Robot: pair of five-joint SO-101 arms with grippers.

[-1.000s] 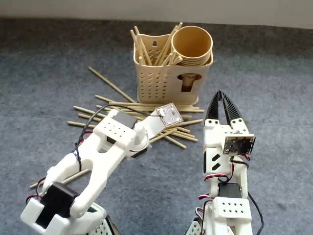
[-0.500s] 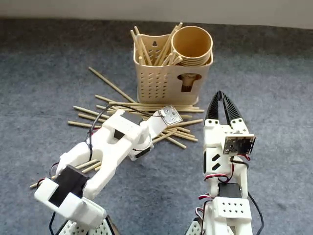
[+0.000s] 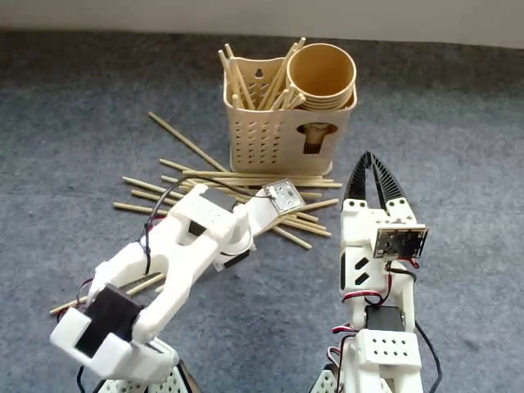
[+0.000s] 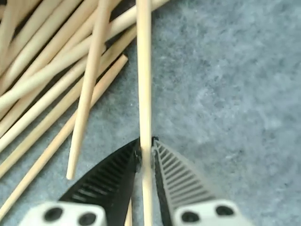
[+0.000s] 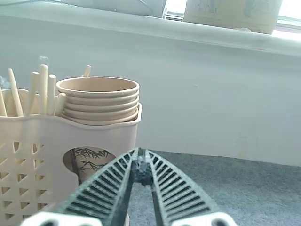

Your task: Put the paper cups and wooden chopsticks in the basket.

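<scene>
Paper cups (image 3: 321, 75) sit stacked inside the basket (image 3: 278, 139) in the high view, some chopsticks (image 3: 244, 80) beside them, but a loose pile (image 3: 270, 175) lies on the table (image 3: 74, 115) just before the basket, so many are left. Left wrist view: the left hand (image 4: 147, 141) is clamped on one chopstick (image 4: 144, 70) there. Right wrist view: the right hand (image 5: 140, 155), near the basket, is closed, empty.

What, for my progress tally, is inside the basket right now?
A stack of paper cups and standing chopsticks sit inside the basket; its wall hides their lower parts and the basket's bottom.
</scene>
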